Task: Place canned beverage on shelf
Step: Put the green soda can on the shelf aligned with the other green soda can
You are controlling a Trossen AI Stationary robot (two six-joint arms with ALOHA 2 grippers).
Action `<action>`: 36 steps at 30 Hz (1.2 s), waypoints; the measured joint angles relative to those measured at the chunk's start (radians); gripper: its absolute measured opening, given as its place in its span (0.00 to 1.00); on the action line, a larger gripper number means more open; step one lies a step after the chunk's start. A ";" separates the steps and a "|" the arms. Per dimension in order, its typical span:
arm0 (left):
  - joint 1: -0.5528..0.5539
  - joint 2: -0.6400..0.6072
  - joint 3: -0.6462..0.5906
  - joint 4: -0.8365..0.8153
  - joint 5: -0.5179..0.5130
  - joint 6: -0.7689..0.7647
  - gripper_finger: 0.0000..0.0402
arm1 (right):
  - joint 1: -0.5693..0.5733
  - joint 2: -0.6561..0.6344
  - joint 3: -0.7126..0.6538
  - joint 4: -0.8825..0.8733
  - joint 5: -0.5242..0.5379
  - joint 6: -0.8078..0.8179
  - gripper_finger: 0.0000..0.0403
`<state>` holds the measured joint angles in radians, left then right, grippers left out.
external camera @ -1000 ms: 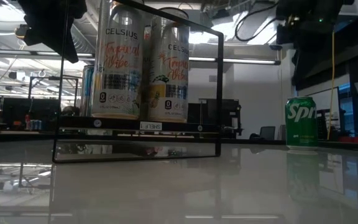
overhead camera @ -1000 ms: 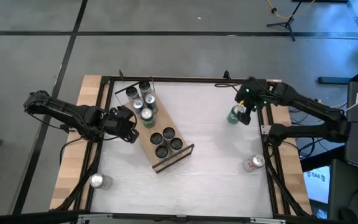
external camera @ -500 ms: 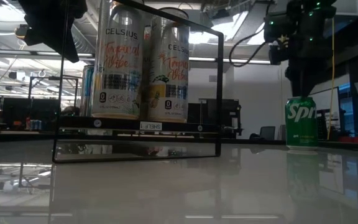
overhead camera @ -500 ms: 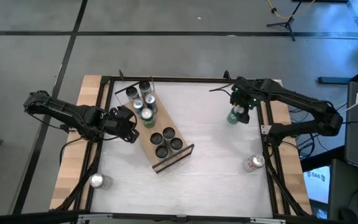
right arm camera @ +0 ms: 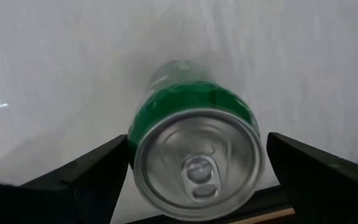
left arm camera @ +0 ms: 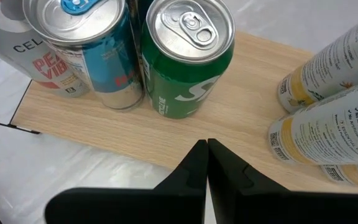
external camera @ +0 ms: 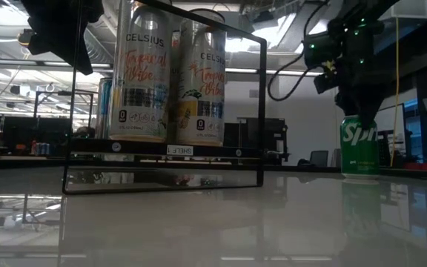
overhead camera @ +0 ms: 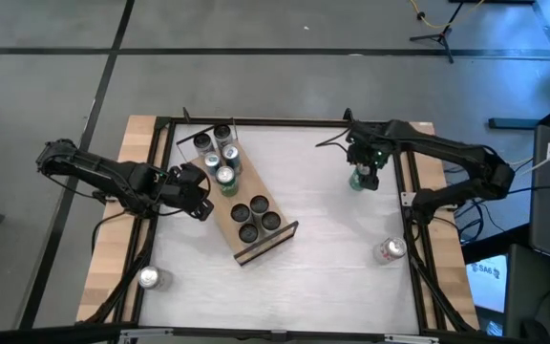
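Observation:
A green soda can [overhead camera: 358,180] [right arm camera: 194,155] stands upright on the white table near its right edge. My right gripper [overhead camera: 364,168] [right arm camera: 197,144] is over it, pointing down and open, with one finger on each side of the can's top [external camera: 359,117]; no contact shows. The shelf [overhead camera: 220,208], a light-wood board with dark edges, lies slantwise left of the middle and carries several upright cans [overhead camera: 220,158]. My left gripper [overhead camera: 203,196] [left arm camera: 206,147] is shut and empty, hovering at the shelf's left side above the board [left arm camera: 229,130].
A silver and red can [overhead camera: 390,250] stands near the table's right edge toward the front. Another silver can [overhead camera: 148,278] sits on the white table at the front left. Pale cans [overhead camera: 256,218] with dark tops fill the shelf's near end. Bare white table lies between the shelf and the green can.
My right gripper has come down over the green can, moving a little toward the table's left edge and rolling at the wrist, until its open fingers stand around the can's top. The can has not moved.

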<state>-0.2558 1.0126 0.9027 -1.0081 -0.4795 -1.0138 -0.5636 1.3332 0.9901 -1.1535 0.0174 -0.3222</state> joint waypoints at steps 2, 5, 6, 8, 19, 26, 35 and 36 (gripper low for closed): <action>0.000 0.000 0.000 0.000 0.000 0.000 0.00 | 0.000 0.016 0.000 0.000 0.000 0.000 0.93; 0.000 0.000 0.000 0.000 0.000 0.000 0.00 | 0.000 0.039 0.000 0.000 0.000 0.000 0.93; 0.000 0.000 0.000 0.000 0.000 0.000 0.00 | 0.000 0.045 0.000 0.000 0.000 0.000 0.93; 0.000 0.000 0.000 0.000 0.000 0.000 0.00 | 0.000 0.053 0.000 0.000 0.000 0.000 0.93; 0.000 0.000 0.000 -0.001 -0.001 0.003 0.00 | 0.000 0.060 0.000 -0.002 -0.006 -0.030 0.77; 0.000 0.000 0.000 -0.001 -0.001 0.003 0.00 | 0.000 0.060 0.000 -0.001 -0.020 -0.027 0.76; 0.000 0.000 0.000 -0.001 -0.001 0.003 0.00 | 0.001 0.059 0.000 0.027 -0.052 -0.024 0.74; 0.000 0.000 0.000 -0.001 -0.001 0.004 0.00 | 0.001 0.059 0.000 0.028 -0.053 -0.024 0.74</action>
<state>-0.2558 1.0126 0.9028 -1.0088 -0.4801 -1.0100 -0.5625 1.3926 0.9901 -1.1254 -0.0353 -0.3460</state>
